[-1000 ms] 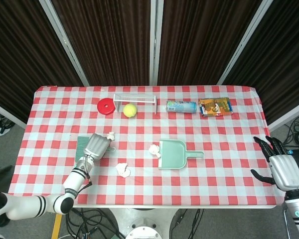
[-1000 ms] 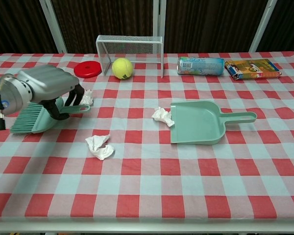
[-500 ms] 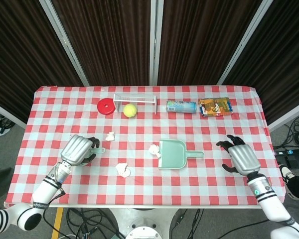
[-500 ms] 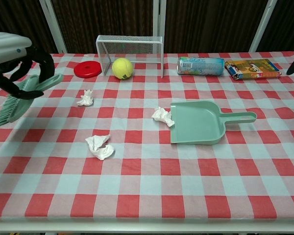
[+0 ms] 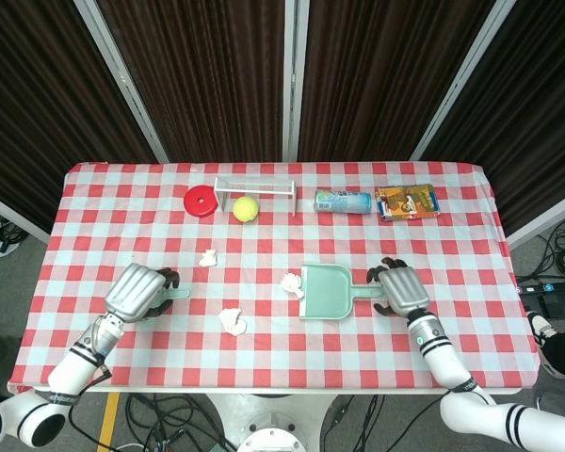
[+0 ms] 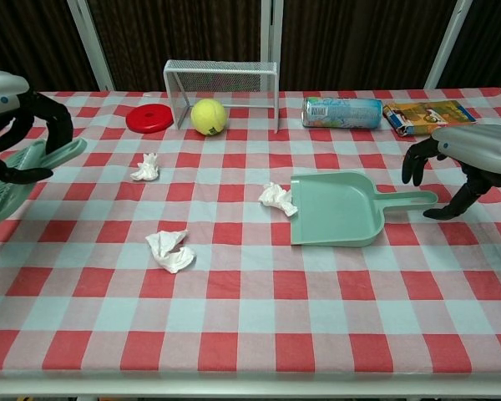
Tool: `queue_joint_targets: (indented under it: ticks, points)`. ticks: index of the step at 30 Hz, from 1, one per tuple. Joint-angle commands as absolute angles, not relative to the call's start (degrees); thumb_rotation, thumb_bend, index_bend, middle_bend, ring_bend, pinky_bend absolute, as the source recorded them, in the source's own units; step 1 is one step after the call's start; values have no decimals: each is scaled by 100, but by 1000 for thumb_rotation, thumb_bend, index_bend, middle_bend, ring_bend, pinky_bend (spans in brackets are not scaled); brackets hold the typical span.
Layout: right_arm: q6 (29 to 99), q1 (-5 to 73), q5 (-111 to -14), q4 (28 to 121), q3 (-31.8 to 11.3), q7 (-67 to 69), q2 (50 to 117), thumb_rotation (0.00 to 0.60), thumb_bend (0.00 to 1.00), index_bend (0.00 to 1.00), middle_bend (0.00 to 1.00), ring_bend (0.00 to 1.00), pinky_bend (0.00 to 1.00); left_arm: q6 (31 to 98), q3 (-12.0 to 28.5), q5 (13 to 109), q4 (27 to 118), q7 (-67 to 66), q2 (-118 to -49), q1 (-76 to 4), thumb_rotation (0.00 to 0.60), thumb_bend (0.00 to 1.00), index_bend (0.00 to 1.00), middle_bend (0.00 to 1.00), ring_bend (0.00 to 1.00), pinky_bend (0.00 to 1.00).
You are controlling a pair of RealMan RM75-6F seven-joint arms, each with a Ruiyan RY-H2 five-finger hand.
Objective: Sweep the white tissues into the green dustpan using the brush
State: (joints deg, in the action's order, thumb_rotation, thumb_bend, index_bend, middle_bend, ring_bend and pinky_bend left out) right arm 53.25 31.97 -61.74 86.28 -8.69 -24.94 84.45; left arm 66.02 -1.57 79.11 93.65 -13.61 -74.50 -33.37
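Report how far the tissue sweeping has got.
Done: the left hand holds the brush lifted off the table. In hand: the right hand hovers open at the dustpan handle, not visibly gripping it. Left: all three tissues are outside the pan; one lies at its mouth, one nearer the front edge, one by the brush. No sweeping shows yet.
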Motion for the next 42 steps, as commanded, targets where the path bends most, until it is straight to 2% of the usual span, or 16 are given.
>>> queue_joint_targets:
  ticks: [1, 7, 29, 36, 42]
  points:
    - [5324, 3281, -6061, 8578, -888, -2593, 8527, 600, 149, 400, 395, 164, 210, 6554, -128, 7915, 9346, -1366, -7461, -3330, 600, 420, 534, 548, 737, 852]
    - [5311, 3427, -5852, 8525, -841, -2866, 8641, 600, 220, 401, 430, 178, 210, 6486, -63, 7952, 9348, -1362, -7466, -3313, 600, 420, 533, 547, 737, 851]
    - [5440, 3639, -5588, 8327, -710, -3134, 8930, 600, 233, 441, 456, 202, 210, 6256, 87, 7971, 9244, -1316, -7479, -3271, 600, 420, 530, 547, 735, 847]
    - [5525, 3717, -5525, 8327, -758, -3210, 8979, 600, 345, 562, 543, 288, 228, 6242, 127, 8016, 9148, -1282, -7496, -3263, 600, 422, 530, 547, 735, 847]
    - [5477, 3822, -5415, 8657, -837, -3281, 8753, 600, 377, 633, 598, 339, 244, 6046, 203, 8061, 8687, -756, -7549, -3350, 600, 426, 529, 547, 735, 842]
